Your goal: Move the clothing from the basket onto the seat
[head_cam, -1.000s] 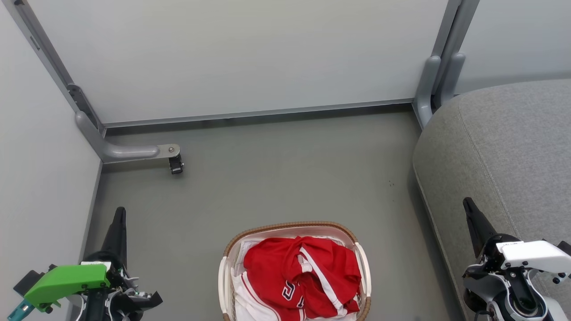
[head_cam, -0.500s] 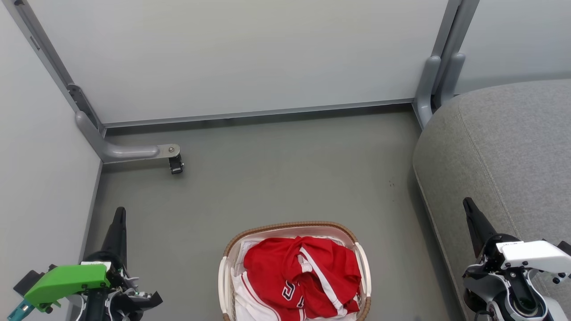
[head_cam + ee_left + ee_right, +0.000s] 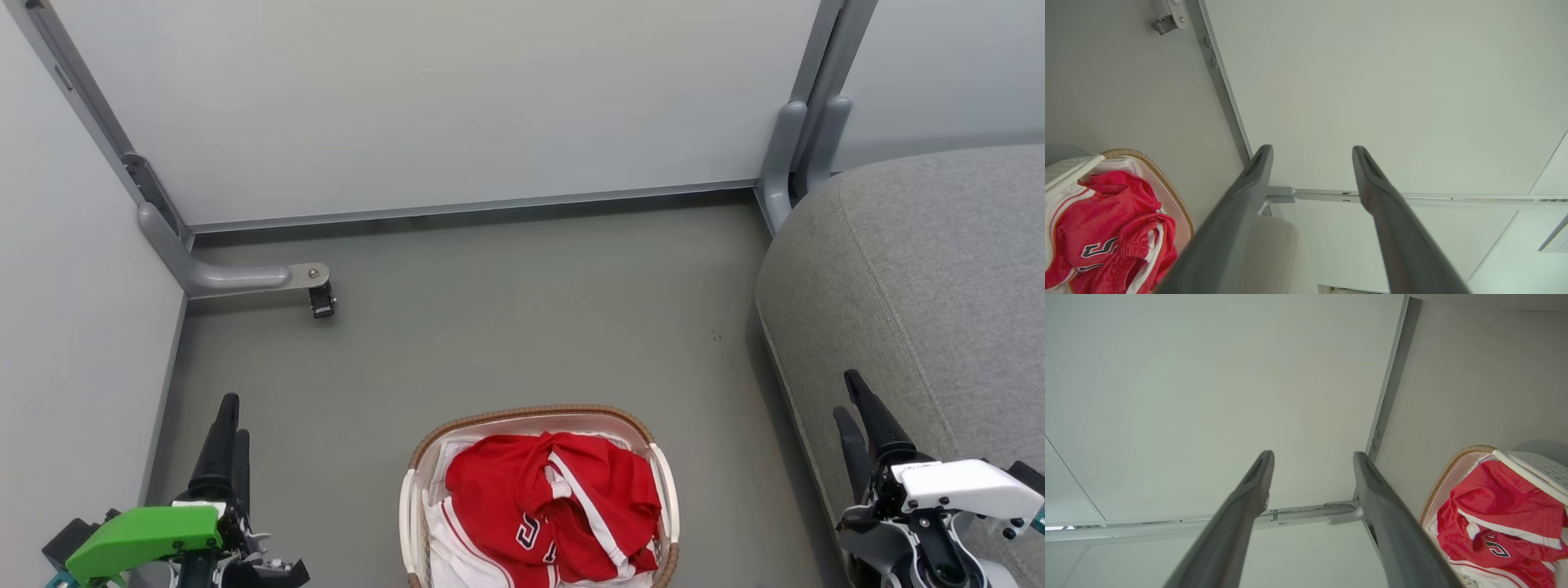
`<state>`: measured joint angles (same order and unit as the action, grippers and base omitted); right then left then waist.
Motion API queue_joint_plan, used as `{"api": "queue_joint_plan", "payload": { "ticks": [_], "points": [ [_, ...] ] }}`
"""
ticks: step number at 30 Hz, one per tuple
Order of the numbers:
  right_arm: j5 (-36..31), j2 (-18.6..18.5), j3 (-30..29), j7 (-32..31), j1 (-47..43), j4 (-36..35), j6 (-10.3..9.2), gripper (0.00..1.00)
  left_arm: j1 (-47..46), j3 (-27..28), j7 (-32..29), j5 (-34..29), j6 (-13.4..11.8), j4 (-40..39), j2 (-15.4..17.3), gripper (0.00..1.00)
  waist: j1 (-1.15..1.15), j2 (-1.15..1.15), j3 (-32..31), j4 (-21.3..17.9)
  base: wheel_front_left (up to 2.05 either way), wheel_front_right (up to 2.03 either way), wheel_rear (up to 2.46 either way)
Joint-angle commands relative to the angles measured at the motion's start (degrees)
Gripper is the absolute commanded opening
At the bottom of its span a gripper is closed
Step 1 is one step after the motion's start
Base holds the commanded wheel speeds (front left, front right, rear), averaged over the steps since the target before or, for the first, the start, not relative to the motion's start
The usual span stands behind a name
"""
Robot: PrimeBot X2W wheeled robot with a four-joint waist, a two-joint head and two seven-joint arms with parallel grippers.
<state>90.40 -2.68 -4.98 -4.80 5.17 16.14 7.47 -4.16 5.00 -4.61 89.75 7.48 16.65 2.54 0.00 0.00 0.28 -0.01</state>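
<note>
Your left gripper (image 3: 234,423) and right gripper (image 3: 847,396), shut a second earlier, spread wide and empty, so the clothing (image 3: 555,498) in the basket (image 3: 531,412) beside the seat (image 3: 922,278) apparently awaited its first grasp.

**Red clothing (image 3: 551,498) heaped in the basket (image 3: 531,412) near the seat (image 3: 922,269)**

The clothing, red with white stripes and dark white-edged lettering, lay crumpled over a white liner. The oval cream basket with its brown woven rim stood on the floor (image 3: 506,327). The seat, a large rounded grey cushion, sat apart to its right.
</note>
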Motion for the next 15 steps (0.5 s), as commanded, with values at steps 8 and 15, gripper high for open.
{"api": "queue_joint_plan", "payload": {
  "ticks": [8,15],
  "points": [
    [-8.03,-1.4,0.72,2.68,1.75,-0.91,0.01,1.0,-1.62,-0.52,2.54,-9.42,0.0,-0.85,1.12,1.0,0.0,0.0,0.15,-0.07,0.0,0.0,0.0],
    [-15.89,-1.63,0.9,4.43,2.35,-1.3,0.01,1.0,-2.03,-0.58,4.28,-17.99,0.0,-0.62,1.44,1.0,0.0,0.0,0.28,-0.16,0.0,0.0,0.0]
  ]
}}
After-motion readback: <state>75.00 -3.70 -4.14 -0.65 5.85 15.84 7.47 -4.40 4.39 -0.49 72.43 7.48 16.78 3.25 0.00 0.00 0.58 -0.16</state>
